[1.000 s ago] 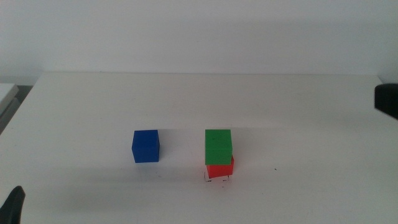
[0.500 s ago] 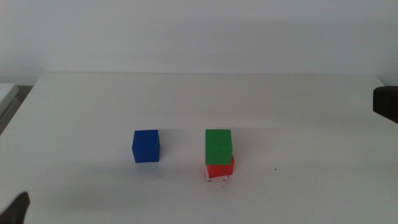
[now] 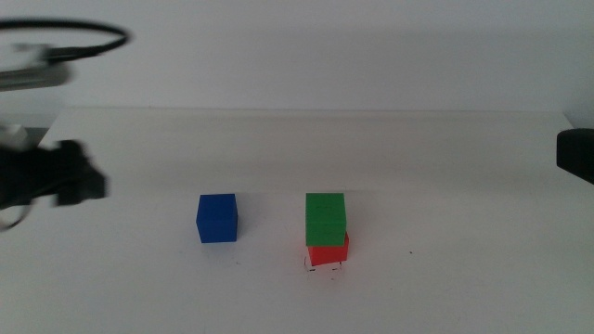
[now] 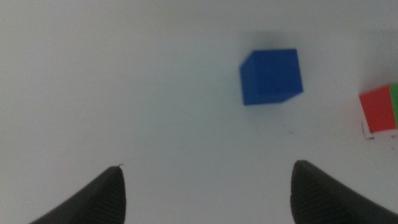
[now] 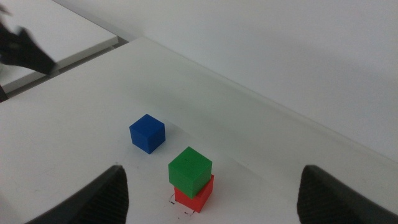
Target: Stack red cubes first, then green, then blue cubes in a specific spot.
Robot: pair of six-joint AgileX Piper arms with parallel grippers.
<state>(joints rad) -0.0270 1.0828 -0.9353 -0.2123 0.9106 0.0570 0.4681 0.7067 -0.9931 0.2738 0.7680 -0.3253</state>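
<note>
The green cube sits on the red cube, and the stack stands on the patch of pen marks. The blue cube stands alone on the table to the left of the stack. My left gripper is open and empty, hovering above the table short of the blue cube. In the middle view it is a dark blur at the left. My right gripper is open and empty, held high and back at the right, looking down on the stack.
White tabletop all round the cubes. A raised white panel lies past the table's left edge. The right arm shows as a dark block at the right edge of the middle view.
My left arm has swung up from the bottom left corner to the left side, motion-blurred, with its cable showing at top left. The cubes and the right arm have not moved.
</note>
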